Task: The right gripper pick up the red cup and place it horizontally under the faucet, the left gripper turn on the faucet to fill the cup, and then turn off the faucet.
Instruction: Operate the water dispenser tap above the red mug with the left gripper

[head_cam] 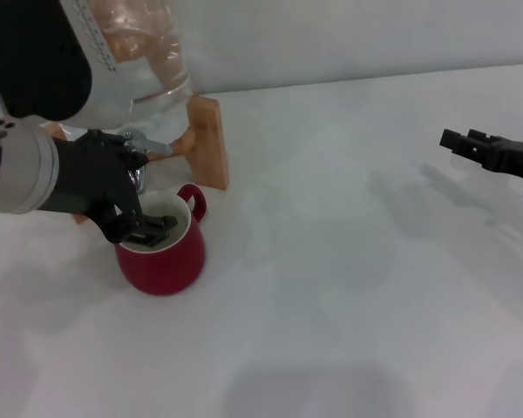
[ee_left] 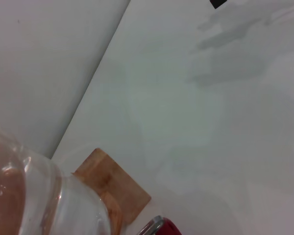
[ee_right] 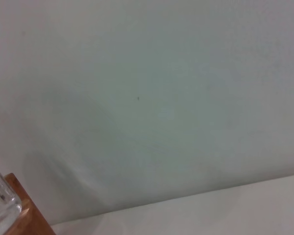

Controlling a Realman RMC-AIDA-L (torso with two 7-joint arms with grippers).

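Under the small chrome faucet stands the glossy red cup, already placed; the black left gripper hovers at its rim, grip unreadable, valve work apparently remaining; the right gripper, narrowly parted, waits well apart.

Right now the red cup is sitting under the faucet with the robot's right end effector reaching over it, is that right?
Not quite: the head view shows the left end effector over the red cup. The right end effector hangs far off to the side. The cup does stand under the faucet.
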